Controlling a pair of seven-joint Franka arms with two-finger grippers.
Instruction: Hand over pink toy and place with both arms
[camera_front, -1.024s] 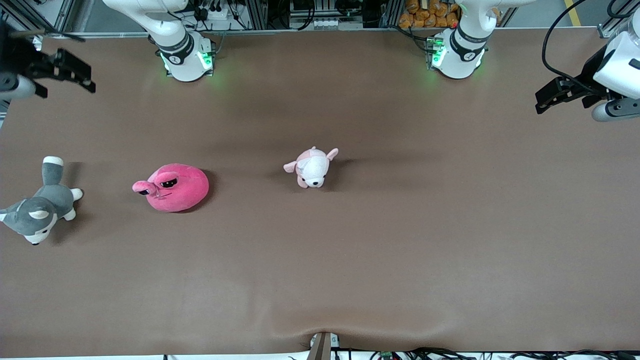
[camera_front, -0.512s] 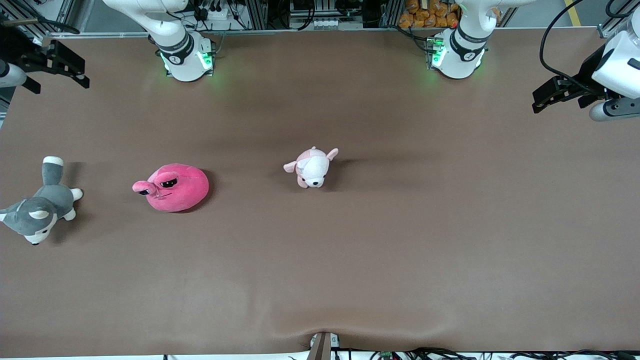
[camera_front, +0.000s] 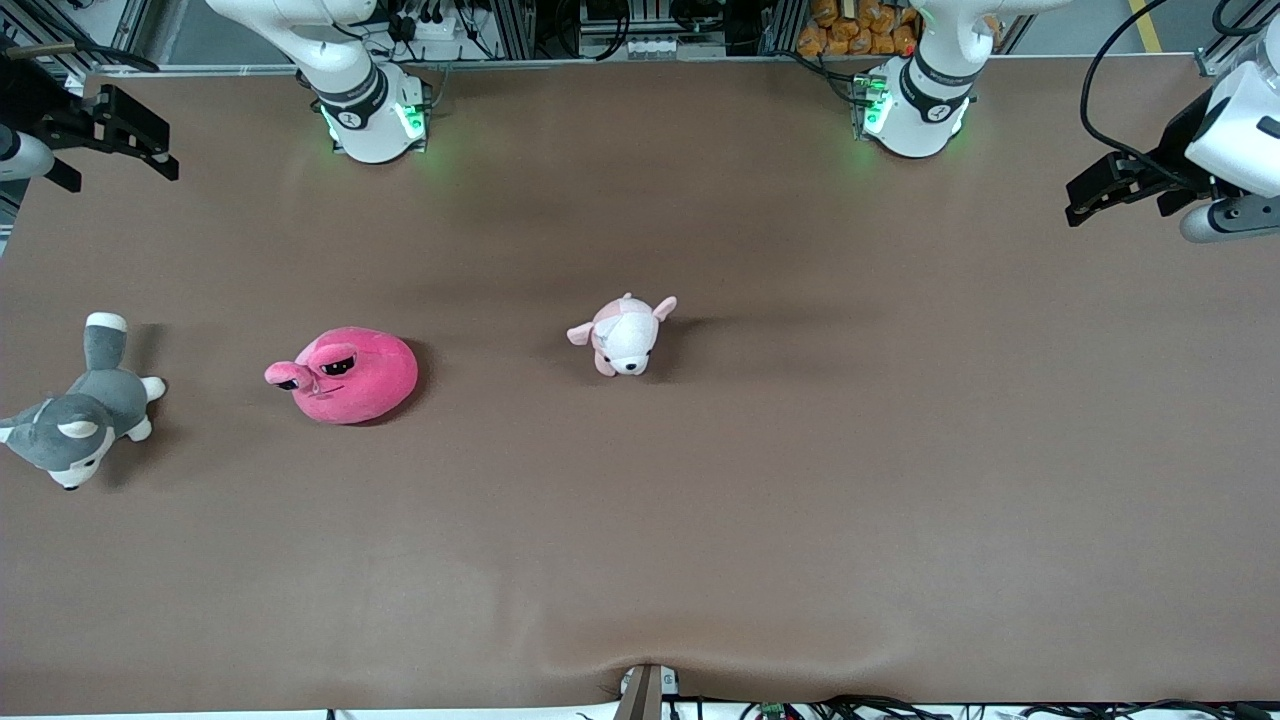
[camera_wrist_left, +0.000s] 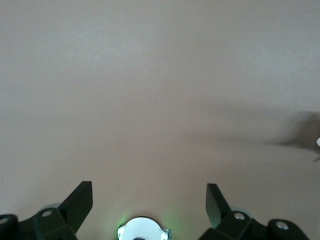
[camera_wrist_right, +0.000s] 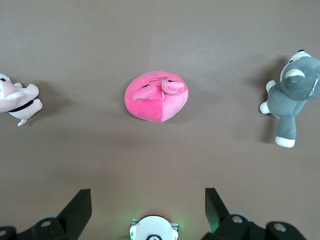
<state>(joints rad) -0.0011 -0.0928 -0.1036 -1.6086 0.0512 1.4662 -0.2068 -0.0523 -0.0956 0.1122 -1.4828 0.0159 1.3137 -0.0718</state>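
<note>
The pink toy (camera_front: 345, 375), a round hot-pink plush with half-closed black eyes, lies on the brown table toward the right arm's end. It also shows in the right wrist view (camera_wrist_right: 156, 97), well ahead of the fingers. My right gripper (camera_front: 120, 165) (camera_wrist_right: 147, 194) is open and empty, up in the air over the corner at the right arm's end, by the robots' edge. My left gripper (camera_front: 1115, 200) (camera_wrist_left: 149, 189) is open and empty, up over the left arm's end of the table, with only bare table under it.
A pale pink-and-white puppy plush (camera_front: 625, 335) (camera_wrist_right: 17, 102) lies near the table's middle. A grey-and-white husky plush (camera_front: 80, 415) (camera_wrist_right: 292, 95) lies at the right arm's end, nearer to the front camera than the right gripper. Both arm bases (camera_front: 370, 115) stand along the robots' edge.
My right gripper has drifted a little outward toward the table's corner, then held still. My left gripper and the toys have barely moved.
</note>
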